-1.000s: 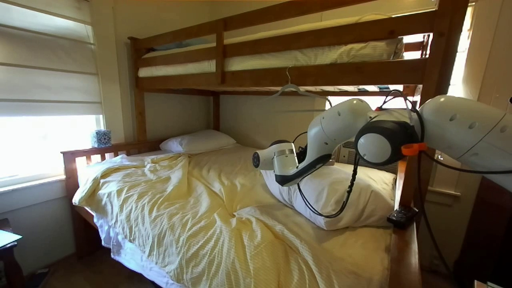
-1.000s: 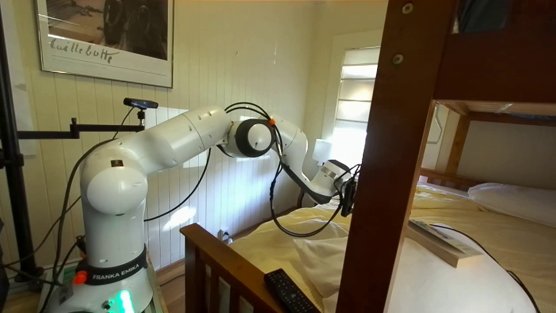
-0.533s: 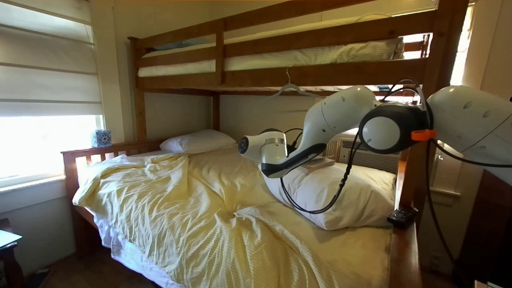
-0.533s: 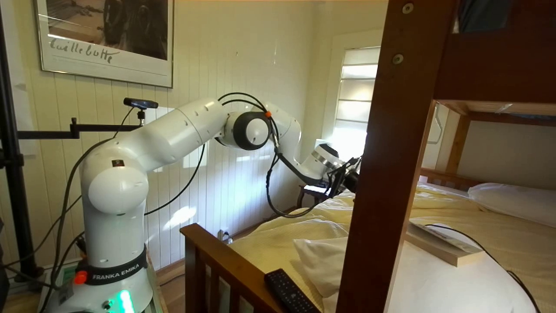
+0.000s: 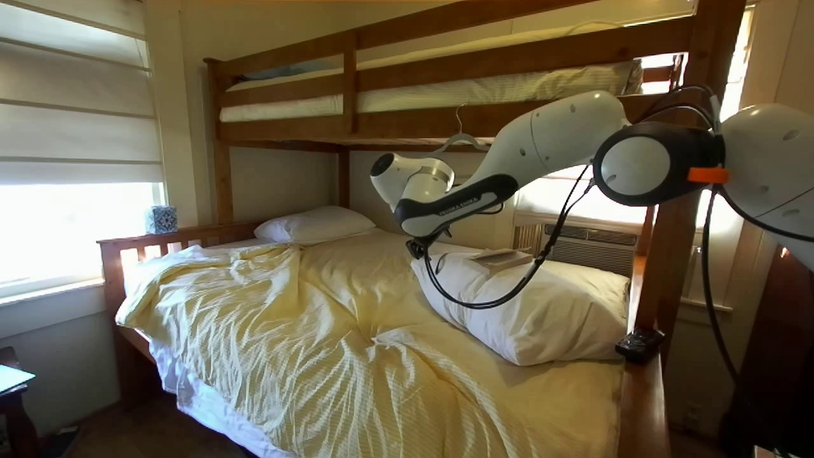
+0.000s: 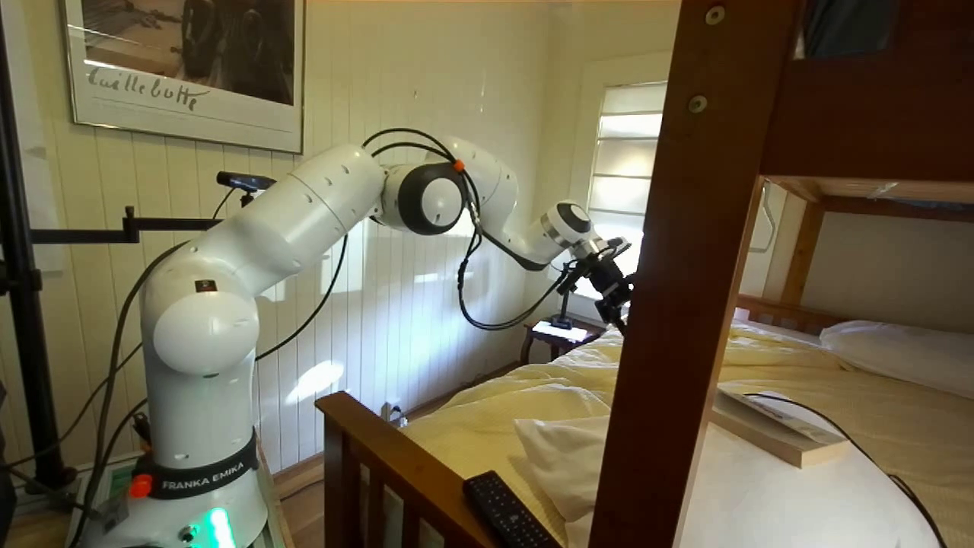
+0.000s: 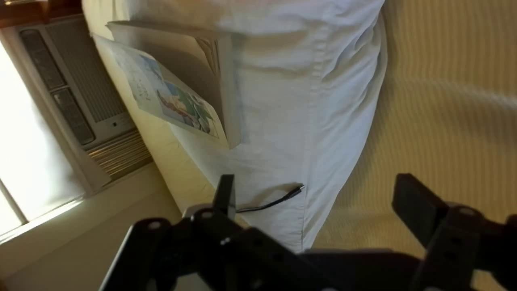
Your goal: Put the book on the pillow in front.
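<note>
Placement status: complete, in my judgement. The book (image 7: 186, 102) lies on the pillow (image 7: 278, 117), ahead of and apart from my end effector (image 7: 317, 198), which is spread wide and grips nothing. At most, I judge, withdrawal remains.

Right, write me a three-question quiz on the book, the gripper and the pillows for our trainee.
1. True or false: the gripper is clamped on the book.
2. What does the book rest on? A) the flatter pillow; B) the plump pillow; C) the black remote.
3. Fill in: in the wrist view, the book's illustrated cover is partly ____, not shut flat.

Key
1. False; the gripper's jaws are open and the book lies apart from them.
2. B.
3. Open.
</note>
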Motion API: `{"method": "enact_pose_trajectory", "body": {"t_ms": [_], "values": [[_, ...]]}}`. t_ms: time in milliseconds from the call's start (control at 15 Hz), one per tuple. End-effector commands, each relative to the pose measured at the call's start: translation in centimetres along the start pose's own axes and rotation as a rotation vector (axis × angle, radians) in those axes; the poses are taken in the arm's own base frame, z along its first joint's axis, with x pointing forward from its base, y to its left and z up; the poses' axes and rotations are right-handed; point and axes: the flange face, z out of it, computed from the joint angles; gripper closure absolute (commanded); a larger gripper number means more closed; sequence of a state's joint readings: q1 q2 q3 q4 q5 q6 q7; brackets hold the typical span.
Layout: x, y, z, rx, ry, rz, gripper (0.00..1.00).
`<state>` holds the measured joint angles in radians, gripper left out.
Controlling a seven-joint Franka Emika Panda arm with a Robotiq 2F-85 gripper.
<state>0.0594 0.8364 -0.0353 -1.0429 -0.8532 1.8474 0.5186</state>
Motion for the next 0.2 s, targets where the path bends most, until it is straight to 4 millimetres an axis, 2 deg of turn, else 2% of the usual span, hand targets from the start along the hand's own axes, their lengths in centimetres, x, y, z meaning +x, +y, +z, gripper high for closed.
{"method": "enact_pose_trajectory", "body": {"t_ms": [0,67,133], "values": [[-0.9,2.7,2.1,0.119,-0.154,0.047,0.00],[0.0,2.6,0.9,0.072,-0.075,0.036,0.00],[0.0,3.3,1.5,0.073,-0.087,0.044,0.00]]}}
